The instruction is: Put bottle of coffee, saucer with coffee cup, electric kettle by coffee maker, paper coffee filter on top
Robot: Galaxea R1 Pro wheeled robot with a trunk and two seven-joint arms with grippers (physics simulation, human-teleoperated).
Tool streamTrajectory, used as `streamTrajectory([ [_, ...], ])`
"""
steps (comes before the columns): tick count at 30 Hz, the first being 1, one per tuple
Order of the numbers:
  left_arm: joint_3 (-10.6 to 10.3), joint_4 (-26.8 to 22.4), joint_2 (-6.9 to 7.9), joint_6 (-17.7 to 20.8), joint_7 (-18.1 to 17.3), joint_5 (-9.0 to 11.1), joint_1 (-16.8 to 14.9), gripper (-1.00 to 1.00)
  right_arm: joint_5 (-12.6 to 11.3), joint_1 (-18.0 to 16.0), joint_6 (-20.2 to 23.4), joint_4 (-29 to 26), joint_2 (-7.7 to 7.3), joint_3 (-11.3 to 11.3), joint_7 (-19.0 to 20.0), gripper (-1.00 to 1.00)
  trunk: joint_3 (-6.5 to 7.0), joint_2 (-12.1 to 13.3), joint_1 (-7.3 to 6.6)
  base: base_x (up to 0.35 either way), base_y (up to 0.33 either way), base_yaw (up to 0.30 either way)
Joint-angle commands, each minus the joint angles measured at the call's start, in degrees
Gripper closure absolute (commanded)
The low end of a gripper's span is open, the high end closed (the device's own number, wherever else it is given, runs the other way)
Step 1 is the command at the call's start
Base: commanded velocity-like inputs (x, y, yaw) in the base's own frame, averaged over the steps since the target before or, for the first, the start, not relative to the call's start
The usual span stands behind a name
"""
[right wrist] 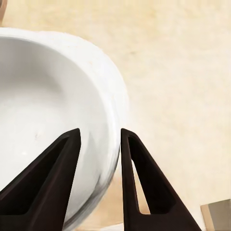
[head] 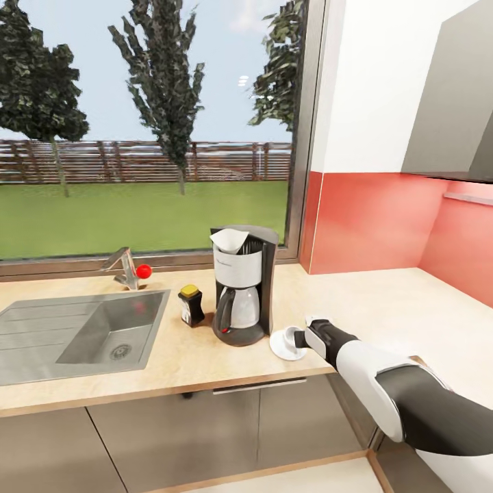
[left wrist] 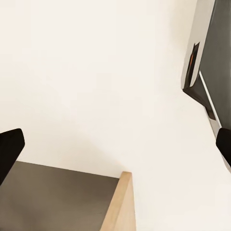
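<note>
— Cup placement is going on, I judge: the round white ceramic saucer (head: 286, 344) is lying near the front edge of the pale wooden counter (head: 383, 308), just beside the black-and-silver coffee maker (head: 241, 284).

— Grip?

— The right gripper (right wrist: 100, 139) has the cup's rim between its dark fingers (right wrist: 137, 183); that arm is reaching in low across the counter's front edge.

— Next?

— Probably letting go, then fetching the kettle.

On the countertop (head: 383, 301) I count one coffee maker (head: 241, 284), with one paper coffee filter (head: 229, 239) on top of it. There's one bottle of coffee (head: 191, 304) and one white saucer (head: 284, 344) with one cup on it. One sink (head: 75, 332), one faucet (head: 125, 266).
</note>
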Motion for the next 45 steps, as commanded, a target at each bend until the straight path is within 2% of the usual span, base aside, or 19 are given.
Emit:
streamTrajectory([
  [1,-0.5,-0.1,0.01,0.0,0.2,0.6,0.1,-1.0,-0.7,0.1,0.3,-0.1,0.01,0.5,-0.2,1.0,-0.05,-0.1,0.03,0.0,0.0,0.0],
  [23,-0.5,-0.1,0.01,0.0,0.0,0.6,0.1,-1.0,-0.7,1.0,0.3,-0.1,0.0,0.5,-0.2,1.0,-0.05,-0.1,0.03,0.08,0.0,0.0],
  [44,-0.5,-0.1,-0.04,0.0,0.0,0.6,0.1,-1.0,-0.7,1.8,0.3,-0.1,0.1,0.5,-0.2,1.0,-0.05,-0.1,0.03,0.005,0.015,0.0],
  [45,-0.5,-0.1,-0.06,0.0,0.0,0.6,0.1,-1.0,-0.7,1.8,0.3,-0.1,0.1,0.5,-0.2,-1.0,-0.05,-0.1,0.03,0.0,0.011,0.0],
])
